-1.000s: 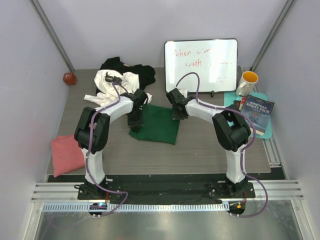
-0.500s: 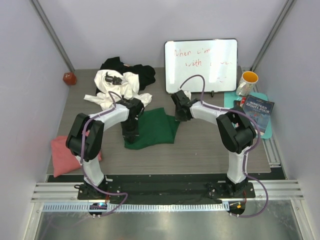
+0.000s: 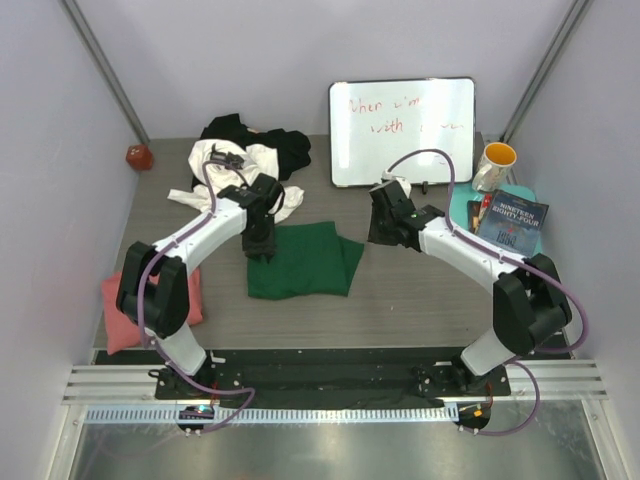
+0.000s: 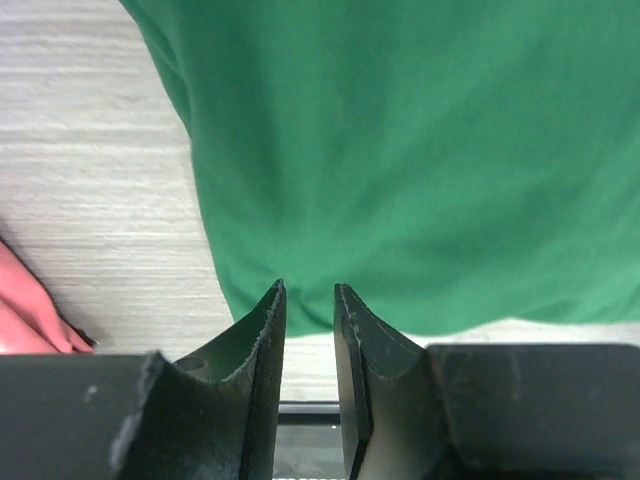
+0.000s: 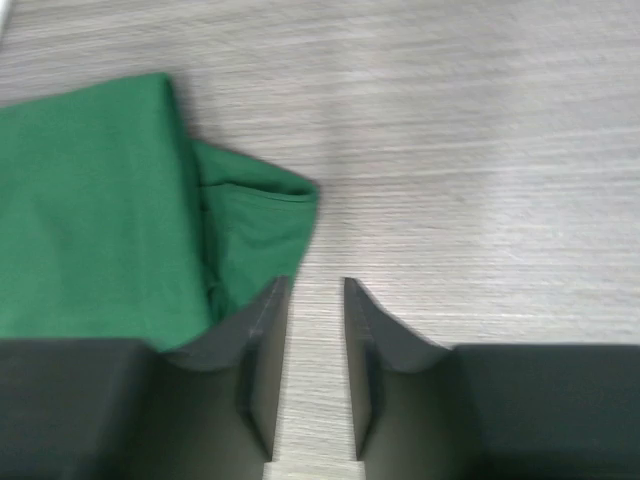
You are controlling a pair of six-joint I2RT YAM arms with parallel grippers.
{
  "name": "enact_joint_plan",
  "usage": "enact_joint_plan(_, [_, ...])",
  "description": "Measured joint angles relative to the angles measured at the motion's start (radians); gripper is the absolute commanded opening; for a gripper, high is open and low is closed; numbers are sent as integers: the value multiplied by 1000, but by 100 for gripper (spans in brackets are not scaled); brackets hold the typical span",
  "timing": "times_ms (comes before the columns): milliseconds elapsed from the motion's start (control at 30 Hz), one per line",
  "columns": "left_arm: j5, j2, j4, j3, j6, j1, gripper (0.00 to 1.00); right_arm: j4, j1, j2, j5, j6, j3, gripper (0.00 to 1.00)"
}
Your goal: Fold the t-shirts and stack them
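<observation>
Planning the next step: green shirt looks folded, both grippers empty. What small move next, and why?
Probably lower both grippers to grip the shirt again: the left gripper and right gripper stand open and empty at the edges of the folded green t-shirt, and the white t-shirt lies crumpled behind.

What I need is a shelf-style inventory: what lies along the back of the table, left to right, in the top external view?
Red ball → white t-shirt → whiteboard → mug. The black t-shirt overlaps the white one, so it is left out.
</observation>
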Motion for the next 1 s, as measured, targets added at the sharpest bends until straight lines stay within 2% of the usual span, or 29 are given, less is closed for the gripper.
enact_joint_plan(167, [-19, 48, -5, 27, 3, 43, 43, 35, 0, -5, -79, -6, 1, 45])
enact_joint_plan(300, [-17, 79, -8, 34, -5, 101, 46, 73, -1, 78, -209, -17, 21, 45])
enact_joint_plan(667, [-24, 87, -7, 68, -18, 133, 46, 186, -1, 253, -403, -20, 101, 48])
enact_joint_plan(1000, [-14, 205, 9, 93, -18, 134, 45, 238, -1, 381, -479, -19, 172, 50])
